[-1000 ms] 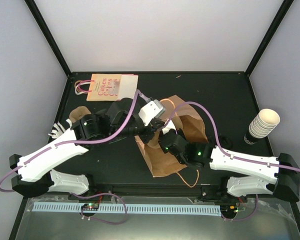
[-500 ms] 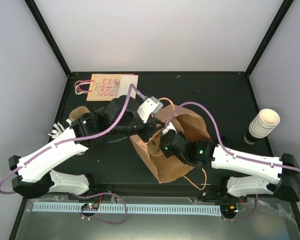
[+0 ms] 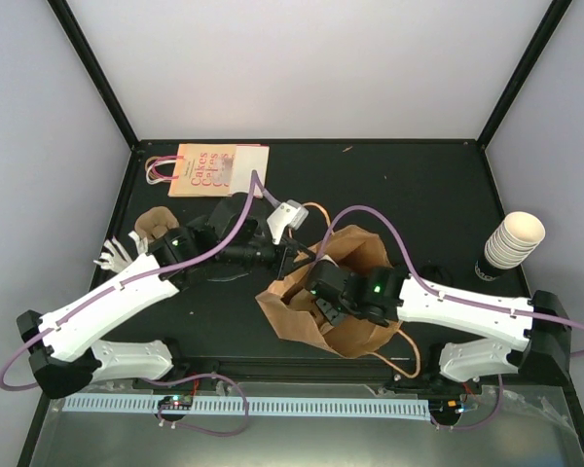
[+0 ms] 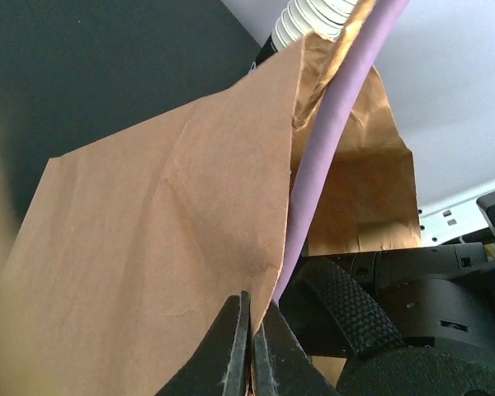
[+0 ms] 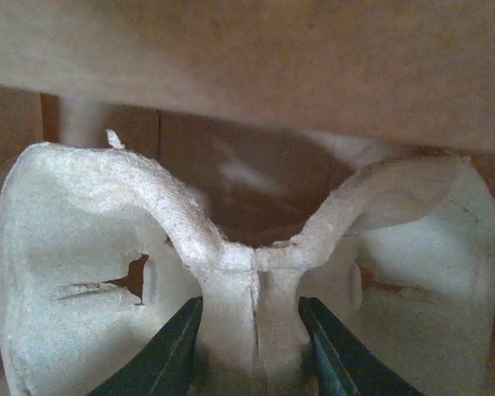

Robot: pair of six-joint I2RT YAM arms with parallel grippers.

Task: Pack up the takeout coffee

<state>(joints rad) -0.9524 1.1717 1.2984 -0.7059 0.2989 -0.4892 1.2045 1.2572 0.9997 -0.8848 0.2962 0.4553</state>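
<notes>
From above, the brown paper bag (image 3: 290, 319) stands with its mouth open near the front edge of the table (image 3: 419, 195), between the two arms. Bare table runs beyond the bag to the far wall. To the bag's right it runs to the stack of cups (image 3: 514, 238). A printed bag (image 3: 209, 170) lies flat well beyond it, to the left. Since a second ago the brown paper bag has slid frontward and risen more upright, and the right gripper (image 3: 328, 309) has sunk deeper into its mouth.

At the left wrist, the left gripper (image 4: 249, 351) is pinched tight on the bag's edge, with a purple cable (image 4: 330, 148) just beside that edge.

At the right wrist, inside the bag, the narrow jaws clamp the middle rib of a pulp tray (image 5: 74, 247). The bag wall is close above.

The takeout coffee shows in no view, so its place relative to either gripper cannot be told.
</notes>
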